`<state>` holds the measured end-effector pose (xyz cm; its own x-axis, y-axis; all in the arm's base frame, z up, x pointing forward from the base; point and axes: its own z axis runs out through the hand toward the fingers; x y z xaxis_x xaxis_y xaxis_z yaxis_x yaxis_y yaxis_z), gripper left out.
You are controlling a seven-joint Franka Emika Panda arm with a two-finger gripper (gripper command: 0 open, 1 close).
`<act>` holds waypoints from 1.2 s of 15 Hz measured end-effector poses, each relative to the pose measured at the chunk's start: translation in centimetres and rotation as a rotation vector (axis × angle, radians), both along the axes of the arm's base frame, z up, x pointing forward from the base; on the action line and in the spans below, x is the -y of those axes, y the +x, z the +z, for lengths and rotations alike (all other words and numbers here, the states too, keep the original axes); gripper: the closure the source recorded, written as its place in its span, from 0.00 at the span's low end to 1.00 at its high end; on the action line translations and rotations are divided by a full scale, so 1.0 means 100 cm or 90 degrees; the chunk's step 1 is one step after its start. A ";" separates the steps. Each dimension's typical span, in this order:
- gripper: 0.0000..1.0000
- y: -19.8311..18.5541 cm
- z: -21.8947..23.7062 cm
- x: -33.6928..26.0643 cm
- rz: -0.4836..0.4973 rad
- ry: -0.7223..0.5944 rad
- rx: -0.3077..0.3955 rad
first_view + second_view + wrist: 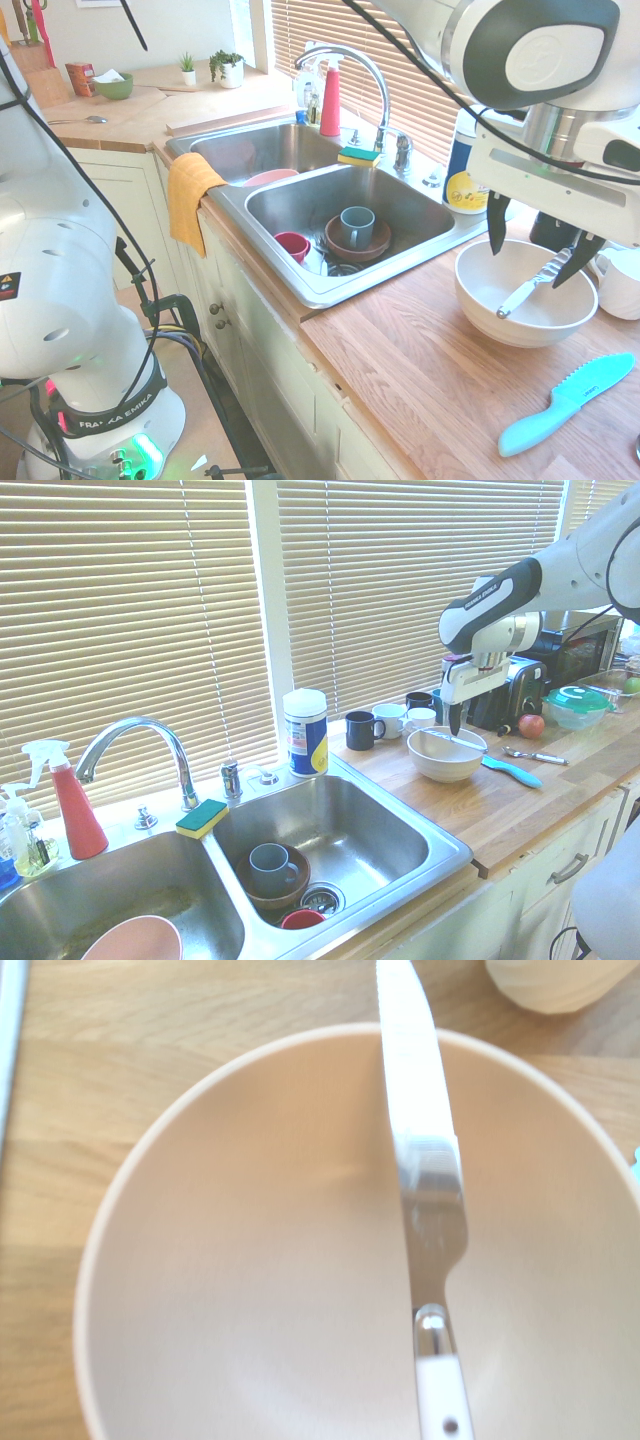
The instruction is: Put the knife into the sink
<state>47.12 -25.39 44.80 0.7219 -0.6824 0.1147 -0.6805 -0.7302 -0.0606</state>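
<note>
The spread-fingered gripper straddles the knife, which could slide down inside the white bowl when pinched.

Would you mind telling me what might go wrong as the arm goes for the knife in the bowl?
1. The knife leans inside the white bowl, its blade over the rim; the open gripper straddling it could tip or drag the bowl.
2. The handle slopes, so the fingers might slip off it.
3. The near sink basin already holds a grey mug, which a dropped knife could strike.
</note>
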 end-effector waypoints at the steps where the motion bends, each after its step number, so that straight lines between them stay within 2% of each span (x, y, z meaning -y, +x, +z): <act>1: 0.00 0.003 -0.005 0.001 -0.001 0.002 -0.002; 9: 0.00 0.011 -0.036 0.007 -0.018 0.024 -0.022; 10: 1.00 0.011 -0.038 0.007 -0.019 0.026 -0.024; 18: 1.00 0.013 -0.046 0.008 -0.025 0.033 -0.026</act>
